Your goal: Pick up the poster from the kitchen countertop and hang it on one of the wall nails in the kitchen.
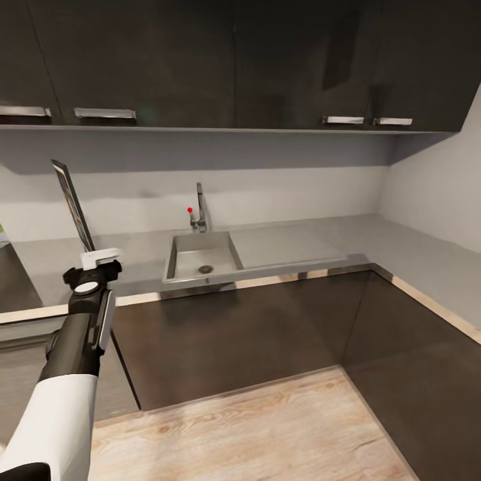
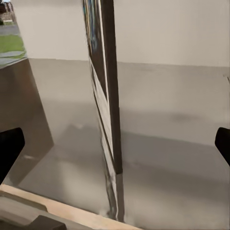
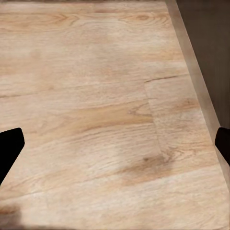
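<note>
The poster (image 1: 72, 204) stands edge-on ahead to the left, long axis upright, leaning slightly left, above the kitchen countertop (image 1: 287, 244). The left gripper (image 1: 100, 257) sits spread wide beneath it, fingertips (image 2: 9, 148) clear of the frame. The right gripper (image 3: 115, 146) gapes open over wooden floor (image 3: 96, 96).

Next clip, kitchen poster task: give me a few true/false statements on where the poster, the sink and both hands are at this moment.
1. The poster stands upright on the kitchen countertop, seen edge-on. True.
2. The left hand has closed on the poster. False: in the left wrist view its fingertips sit wide apart, the poster between them, untouched.
3. The sink is full of dishes. False: its basin is bare, only a drain showing.
4. The right hand points at the wooden floor, open. True.
5. The poster hangs on the wall. False: it rests on the countertop.
</note>
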`<state>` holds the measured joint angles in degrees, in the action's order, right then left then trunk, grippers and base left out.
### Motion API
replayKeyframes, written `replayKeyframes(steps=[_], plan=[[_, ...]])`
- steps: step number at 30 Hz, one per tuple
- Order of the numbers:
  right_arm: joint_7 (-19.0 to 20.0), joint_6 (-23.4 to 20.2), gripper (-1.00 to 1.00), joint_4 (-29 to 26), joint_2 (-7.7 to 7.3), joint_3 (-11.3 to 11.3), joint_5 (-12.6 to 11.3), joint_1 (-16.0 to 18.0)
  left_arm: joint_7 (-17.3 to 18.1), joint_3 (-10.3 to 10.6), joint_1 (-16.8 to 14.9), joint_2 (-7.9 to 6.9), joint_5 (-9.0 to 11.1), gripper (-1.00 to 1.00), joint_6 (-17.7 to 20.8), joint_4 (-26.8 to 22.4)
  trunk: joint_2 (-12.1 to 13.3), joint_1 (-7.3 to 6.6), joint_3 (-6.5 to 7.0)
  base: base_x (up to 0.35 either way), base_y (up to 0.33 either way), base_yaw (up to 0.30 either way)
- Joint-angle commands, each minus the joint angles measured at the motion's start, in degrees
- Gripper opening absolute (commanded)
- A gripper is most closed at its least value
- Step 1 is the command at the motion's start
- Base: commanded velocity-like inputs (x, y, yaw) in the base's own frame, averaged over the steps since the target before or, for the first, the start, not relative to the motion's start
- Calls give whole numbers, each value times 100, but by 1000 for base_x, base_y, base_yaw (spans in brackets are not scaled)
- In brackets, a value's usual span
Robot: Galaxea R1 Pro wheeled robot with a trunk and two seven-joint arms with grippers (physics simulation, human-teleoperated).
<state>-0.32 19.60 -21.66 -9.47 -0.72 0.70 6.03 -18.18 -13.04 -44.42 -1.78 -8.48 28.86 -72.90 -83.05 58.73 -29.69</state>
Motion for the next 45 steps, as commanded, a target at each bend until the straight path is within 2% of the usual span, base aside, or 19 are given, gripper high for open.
replayKeyframes(steps=[1,8,26,33,38,45], plan=[[-3,17,100,4,-2,-7,7,3,7,-37,-4,-5,-55,100,41,-5,-3,0,-6,36,0,0],[-3,17,100,4,-2,-7,6,3,14,-236,-2,-66,-57,100,41,-23,-3,0,-6,95,0,0],[-3,17,100,4,-2,-7,8,3,25,-277,-4,-101,-66,100,40,9,-3,0,-6,136,7,0],[-3,24,100,4,-24,4,0,3,25,-286,-3,-214,-57,100,15,183,-3,0,-6,165,0,0],[-3,26,100,9,-21,2,1,3,25,-287,-3,-344,-48,100,-311,491,-3,0,-6,48,0,0],[-3,26,100,12,-20,2,1,3,33,-293,1,-418,-36,100,-445,658,-3,0,-6,123,70,0]])
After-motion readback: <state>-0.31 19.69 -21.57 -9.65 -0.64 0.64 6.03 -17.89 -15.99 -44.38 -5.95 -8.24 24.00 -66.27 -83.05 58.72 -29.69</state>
